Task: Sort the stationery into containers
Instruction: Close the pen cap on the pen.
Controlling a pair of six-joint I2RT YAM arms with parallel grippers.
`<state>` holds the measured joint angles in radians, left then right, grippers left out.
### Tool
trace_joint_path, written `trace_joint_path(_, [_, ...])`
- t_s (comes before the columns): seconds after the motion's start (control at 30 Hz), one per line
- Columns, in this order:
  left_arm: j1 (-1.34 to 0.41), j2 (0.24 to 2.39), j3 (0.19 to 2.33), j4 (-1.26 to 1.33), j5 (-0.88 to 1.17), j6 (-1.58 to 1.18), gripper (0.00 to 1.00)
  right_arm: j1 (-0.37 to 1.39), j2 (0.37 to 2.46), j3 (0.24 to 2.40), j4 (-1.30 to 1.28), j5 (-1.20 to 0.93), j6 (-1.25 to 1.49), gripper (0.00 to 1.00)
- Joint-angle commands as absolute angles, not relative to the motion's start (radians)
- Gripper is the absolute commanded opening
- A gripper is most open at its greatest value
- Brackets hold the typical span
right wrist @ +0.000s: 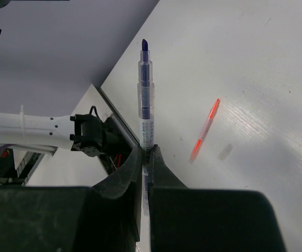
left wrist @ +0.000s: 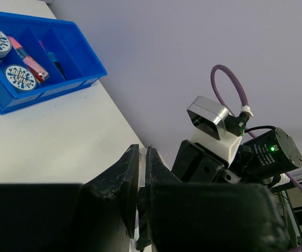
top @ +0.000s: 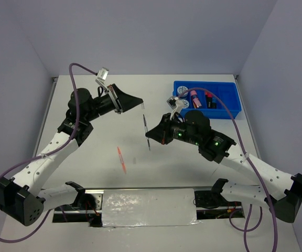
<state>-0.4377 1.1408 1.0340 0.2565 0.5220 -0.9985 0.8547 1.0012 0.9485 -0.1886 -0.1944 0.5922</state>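
Two raised claws, left [top: 142,101] holding cap [left wrist: 142,154], right [top: 150,137] pen [right wrist: 146,100]

Glossy blue plastic tray [left wrist: 46,89], clear smooth plastic pen [right wrist: 146,105], matt white table [right wrist: 256,79], matt black fingers [right wrist: 122,178]

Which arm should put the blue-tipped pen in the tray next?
Right. The right gripper is shut on the pen, and the blue tray sits on its side of the table. The left gripper is farther from the tray and pinches only what looks like a small clear piece.
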Motion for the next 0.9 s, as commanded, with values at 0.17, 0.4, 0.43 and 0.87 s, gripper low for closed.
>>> trace_joint_path(0.17, [-0.44,1.123,1.02,0.341,0.571,-1.006,0.0,0.862,1.005,1.022,-0.195,-0.17,0.549,0.0])
trace_joint_path(0.4, [-0.442,1.12,1.005,0.334,0.569,-0.999,0.0,0.864,1.011,1.042,-0.21,-0.158,0.537,0.0])
trace_joint_path(0.43, [-0.44,1.123,1.005,0.339,0.577,-1.0,0.0,0.864,1.011,1.043,-0.212,-0.156,0.537,0.0])
trace_joint_path(0.87, [-0.44,1.121,1.003,0.356,0.591,-1.02,0.0,0.862,1.025,1.077,-0.213,-0.138,0.532,0.0])
